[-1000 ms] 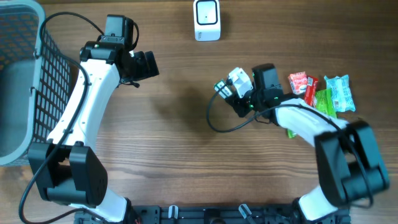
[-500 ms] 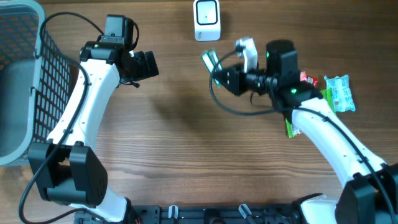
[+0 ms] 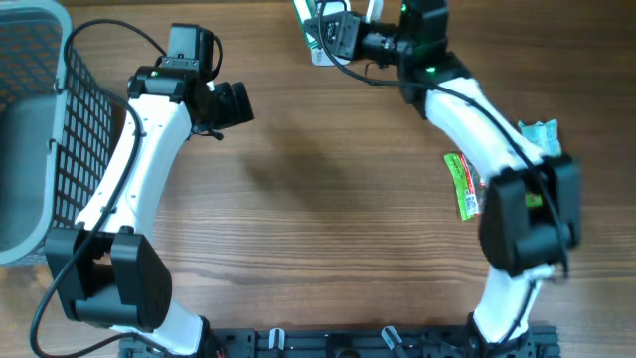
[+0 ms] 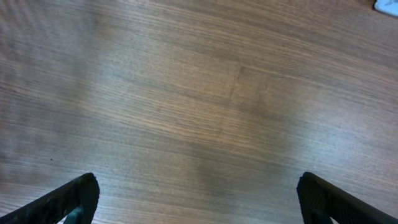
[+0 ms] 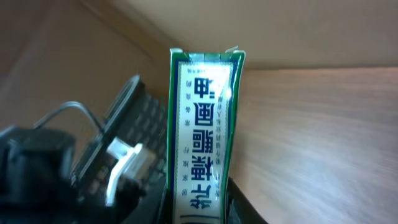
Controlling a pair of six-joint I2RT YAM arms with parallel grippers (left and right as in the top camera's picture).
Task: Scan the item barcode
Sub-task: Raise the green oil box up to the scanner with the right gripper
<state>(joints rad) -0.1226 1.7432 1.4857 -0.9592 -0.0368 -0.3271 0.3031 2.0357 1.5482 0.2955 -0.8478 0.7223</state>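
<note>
1. The green-and-white packet [image 5: 202, 137] hangs at the far edge of the tabletop [image 3: 298, 229], just over the white scanner [image 3: 319, 58].
2. The right hand [image 3: 326, 30] pinches it, fingers nearly closed.
3. The left hand [image 3: 237, 102] hovers wide open and empty, near the basket [image 3: 89, 129].

The green packet [image 3: 311, 22] runs off the top edge overhead; in the right wrist view its lower end [image 5: 200, 137] is cut by the bottom edge. The packet and the right gripper [image 3: 326, 28] cover most of the white scanner [image 3: 317, 57]. The basket [image 3: 66, 70] is cropped at the left, and the right arm hides part of a teal pack [image 3: 545, 133]
</note>
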